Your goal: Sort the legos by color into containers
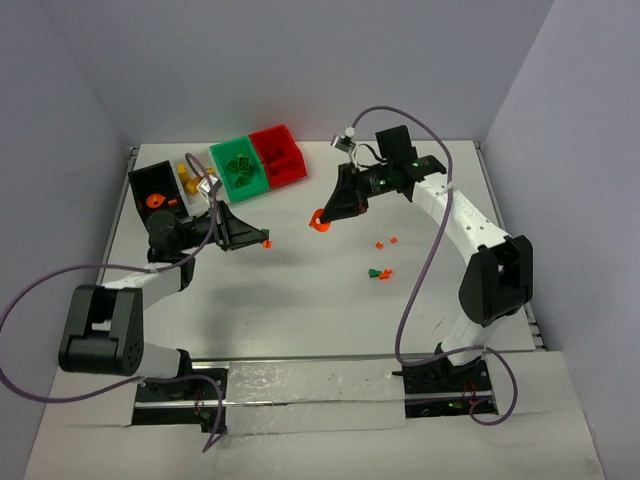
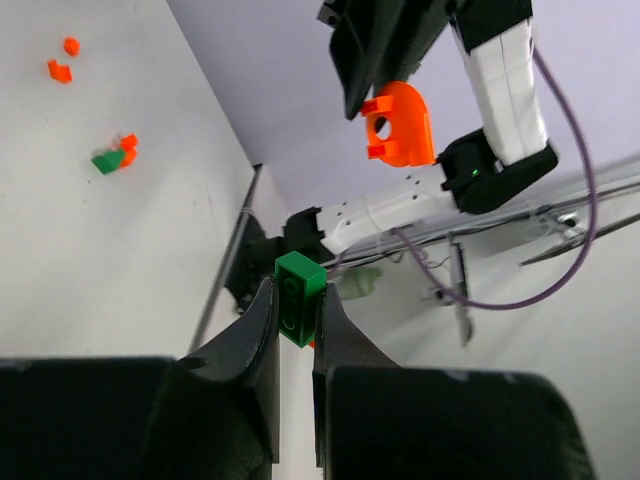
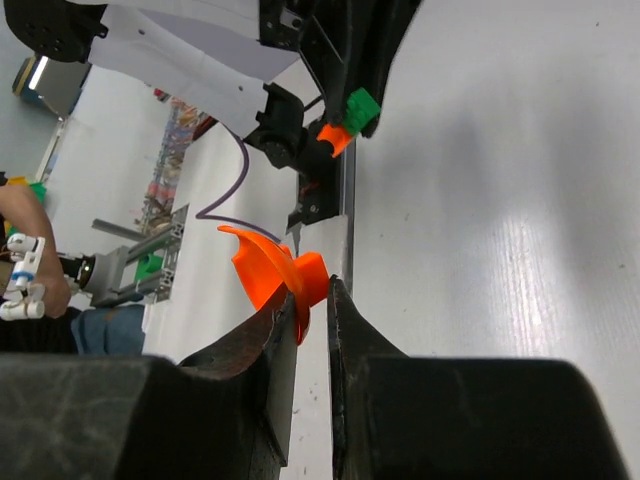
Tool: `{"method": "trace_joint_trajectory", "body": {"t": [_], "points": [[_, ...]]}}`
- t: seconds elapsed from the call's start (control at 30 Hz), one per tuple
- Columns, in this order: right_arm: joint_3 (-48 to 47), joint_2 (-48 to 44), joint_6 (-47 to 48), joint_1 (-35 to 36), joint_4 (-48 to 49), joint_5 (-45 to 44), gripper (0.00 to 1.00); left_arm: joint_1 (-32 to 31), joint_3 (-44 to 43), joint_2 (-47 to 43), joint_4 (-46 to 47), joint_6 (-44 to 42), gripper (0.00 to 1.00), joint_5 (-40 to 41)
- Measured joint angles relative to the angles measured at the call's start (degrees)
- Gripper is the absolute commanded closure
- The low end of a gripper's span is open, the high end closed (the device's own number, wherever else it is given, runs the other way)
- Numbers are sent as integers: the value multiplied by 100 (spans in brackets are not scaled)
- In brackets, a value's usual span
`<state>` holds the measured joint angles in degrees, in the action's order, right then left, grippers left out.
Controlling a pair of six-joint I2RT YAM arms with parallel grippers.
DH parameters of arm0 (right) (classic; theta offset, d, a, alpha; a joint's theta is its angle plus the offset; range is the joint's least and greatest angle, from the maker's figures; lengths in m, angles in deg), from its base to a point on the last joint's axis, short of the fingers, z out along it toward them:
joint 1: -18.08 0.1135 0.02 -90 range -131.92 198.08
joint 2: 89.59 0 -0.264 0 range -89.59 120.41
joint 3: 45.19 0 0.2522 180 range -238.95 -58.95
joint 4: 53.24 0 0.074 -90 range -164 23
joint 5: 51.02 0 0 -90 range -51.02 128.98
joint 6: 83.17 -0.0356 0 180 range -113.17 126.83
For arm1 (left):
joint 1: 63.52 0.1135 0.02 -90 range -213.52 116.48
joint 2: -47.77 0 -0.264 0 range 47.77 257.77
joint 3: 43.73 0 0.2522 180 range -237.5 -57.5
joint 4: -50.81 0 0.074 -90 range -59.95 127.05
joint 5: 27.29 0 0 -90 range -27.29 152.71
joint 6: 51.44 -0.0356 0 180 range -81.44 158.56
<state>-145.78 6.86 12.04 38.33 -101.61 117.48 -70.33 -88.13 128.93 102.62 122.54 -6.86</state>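
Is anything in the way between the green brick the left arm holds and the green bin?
Nothing visible does. Seen from above, only bare table lies between the left end effector, pinching the green brick, and the green bin.

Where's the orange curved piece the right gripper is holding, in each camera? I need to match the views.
Top external: orange curved piece mid-table, at the right gripper tip.
Left wrist: upper right, under the other arm's fingers.
Right wrist: centre-left, pinched between the near fingers.
Shared landmark: the green brick in the left gripper, also top centre in the right wrist view.
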Motion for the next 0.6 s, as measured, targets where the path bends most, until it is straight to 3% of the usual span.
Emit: {"method": "trace_joint_trajectory", "body": {"t": [0.17,0.37,0.6], "points": [[0,247,173,88,-270,-899,100,0,-302,-613,-1750,-1836,100,76],[172,859,38,277,-171,-3189,100,2,-1167,-737,-4646,-4332,100,883],[355,1306,-279,592,8,-5094,100,3,-1388,-737,-6476,-5715,100,1948]]}}
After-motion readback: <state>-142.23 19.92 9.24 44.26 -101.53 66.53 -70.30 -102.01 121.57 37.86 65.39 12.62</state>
